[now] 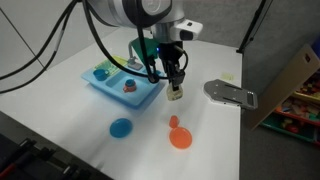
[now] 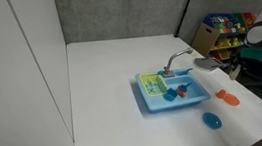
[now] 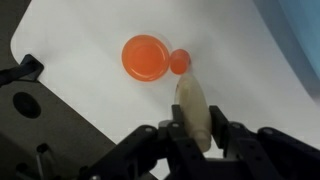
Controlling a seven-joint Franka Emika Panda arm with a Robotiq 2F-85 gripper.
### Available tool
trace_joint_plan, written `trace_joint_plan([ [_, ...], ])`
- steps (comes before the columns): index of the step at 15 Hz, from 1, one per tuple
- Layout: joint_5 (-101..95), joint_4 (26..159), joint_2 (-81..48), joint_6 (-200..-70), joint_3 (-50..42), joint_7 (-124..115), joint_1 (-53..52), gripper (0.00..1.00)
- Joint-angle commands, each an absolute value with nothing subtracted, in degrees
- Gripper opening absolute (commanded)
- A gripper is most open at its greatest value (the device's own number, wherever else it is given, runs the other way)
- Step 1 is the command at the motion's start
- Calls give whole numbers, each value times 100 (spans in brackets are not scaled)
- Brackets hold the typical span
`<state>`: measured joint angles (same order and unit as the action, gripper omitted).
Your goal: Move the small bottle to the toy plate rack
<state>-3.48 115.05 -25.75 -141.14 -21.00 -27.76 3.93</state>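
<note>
My gripper (image 1: pixel 175 90) is shut on the small cream-white bottle (image 1: pixel 175 95) and holds it above the white table, to the right of the sink. In the wrist view the bottle (image 3: pixel 193 108) sticks out between my fingers (image 3: pixel 196 135), above the table. The light blue toy sink (image 1: pixel 125 85) with grey tap stands behind my gripper; its yellow-green plate rack (image 1: pixel 101 72) is at the far end. It also shows in an exterior view (image 2: pixel 173 92), with the rack (image 2: pixel 151 84) at its left end. My gripper is at the right edge there.
A flat orange plate (image 1: pixel 181 139) with a small orange cup-like piece (image 1: pixel 174 122) lies near the front, also in the wrist view (image 3: pixel 146 56). A blue disc (image 1: pixel 121 127) lies by the sink. A grey flat tool (image 1: pixel 231 93) and a toy shelf (image 1: pixel 290 85) are at the right.
</note>
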Motion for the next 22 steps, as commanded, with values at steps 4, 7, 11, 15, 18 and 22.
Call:
trace_joint_plan([
  [4,-822,11904,-2041,-13924,-1884,-3283,-127,10],
  [7,-740,11848,-2006,-13698,-1639,-3307,-233,9],
  [11,-535,11784,-1941,-13393,-1354,-3253,-187,9],
  [15,-648,11751,-2064,-13505,-1317,-3236,-163,32],
  [18,-646,11751,-2062,-13502,-1319,-3236,-151,32],
  [22,-554,11772,-2028,-13600,-1148,-3060,-181,9],
])
